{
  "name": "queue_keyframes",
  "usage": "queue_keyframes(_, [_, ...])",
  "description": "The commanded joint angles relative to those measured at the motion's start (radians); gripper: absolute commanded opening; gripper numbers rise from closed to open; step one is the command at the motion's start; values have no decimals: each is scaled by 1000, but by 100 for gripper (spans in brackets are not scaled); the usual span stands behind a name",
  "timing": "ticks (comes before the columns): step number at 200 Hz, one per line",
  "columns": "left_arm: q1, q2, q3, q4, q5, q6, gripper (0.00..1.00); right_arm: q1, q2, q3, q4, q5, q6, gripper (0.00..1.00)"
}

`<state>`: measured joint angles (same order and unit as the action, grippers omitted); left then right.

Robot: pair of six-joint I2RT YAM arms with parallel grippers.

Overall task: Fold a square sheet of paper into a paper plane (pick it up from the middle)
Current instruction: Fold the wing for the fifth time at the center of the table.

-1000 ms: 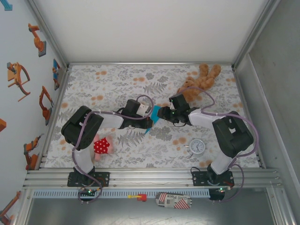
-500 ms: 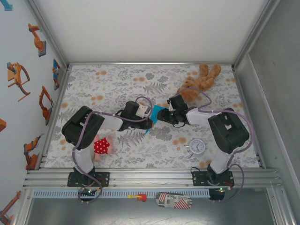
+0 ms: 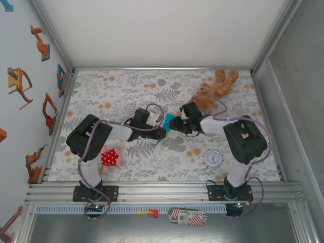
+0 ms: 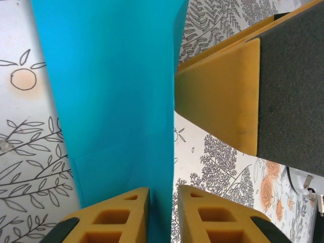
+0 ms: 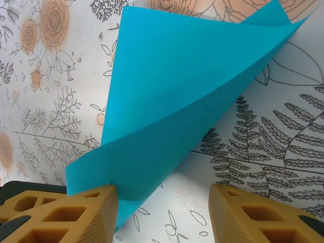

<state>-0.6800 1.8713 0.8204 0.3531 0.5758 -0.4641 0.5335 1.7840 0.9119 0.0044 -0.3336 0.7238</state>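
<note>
Arms: 2, namely left arm (image 3: 91, 136), right arm (image 3: 245, 139).
Claws: 2, namely left claw (image 4: 162, 215), right claw (image 5: 162, 215), each with 2 yellow fingers (image 5: 86, 212).
Paper (image 5: 177, 91), blue: 1 sheet.
Teddy bear (image 3: 215, 87), brown: 1.
Clock (image 3: 213, 158), round, white: 1.
Dotted object (image 3: 110, 157), red with white dots: 1.
Packet (image 3: 188, 216), red-and-white striped: 1.
Small red object (image 3: 153, 213) beside packet, kind not discernible: 1.
Table (image 3: 116, 86), floral: 1.
</note>
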Motion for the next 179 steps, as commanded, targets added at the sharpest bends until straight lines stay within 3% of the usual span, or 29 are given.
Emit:
queue_keyframes(1, [5, -30, 16, -70, -8, 8, 24, 5, 27, 19, 2, 1, -9, 50])
queue_keyframes(55, [1, -80, 31, -137, -42, 49, 28, 5, 22, 20, 6, -8, -6, 50])
queue_keyframes(101, [-9, -63, 56, -205, -105, 113, 25, 6, 21, 12, 52, -55, 8, 50])
queue_keyframes(179, [-8, -54, 45, -201, -113, 143, 21, 3, -69, -47, 169, -55, 105, 49])
